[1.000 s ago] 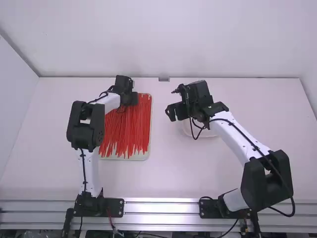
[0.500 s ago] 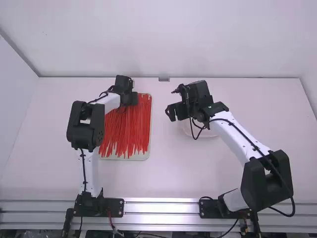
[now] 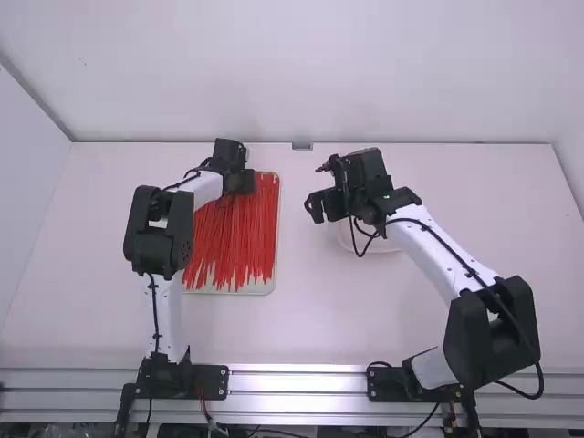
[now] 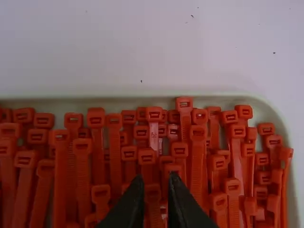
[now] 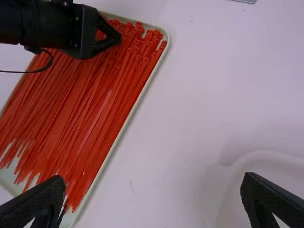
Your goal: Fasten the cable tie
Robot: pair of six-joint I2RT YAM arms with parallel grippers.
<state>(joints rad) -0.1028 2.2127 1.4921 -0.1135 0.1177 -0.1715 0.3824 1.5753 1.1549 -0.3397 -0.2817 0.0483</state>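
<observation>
At the far end of the tray, the left gripper (image 4: 155,184) is set down into the pile, its jaws drawn nearly together on the head of one cable tie (image 4: 153,192). That tie is not yet grasped or lifted and lies flat among the others.

Around it the orange cable ties (image 4: 95,142) are packed side by side. Their heads are lined up along the far rim of the cream tray (image 4: 142,97), and their straps run back toward the arm bases. The tray is seen on the white table (image 3: 456,182), left of the middle.

Well apart from the pile, to the right of the tray, the right gripper (image 5: 152,194) is held above the table with its jaws spread wide and nothing between them. A translucent container (image 5: 266,164) stands on the table just beside it.

The task is judged to be at its very start. No tie has been drawn clear of the pile, no loop has been formed, and no tail has been passed through a head. What is left:

- The single tie must be grasped and lifted free.
- Its tail end must be taken up, probably by the right gripper.
- The tip must be fed through the head's slot.
- The strap must be pulled until it locks.
</observation>
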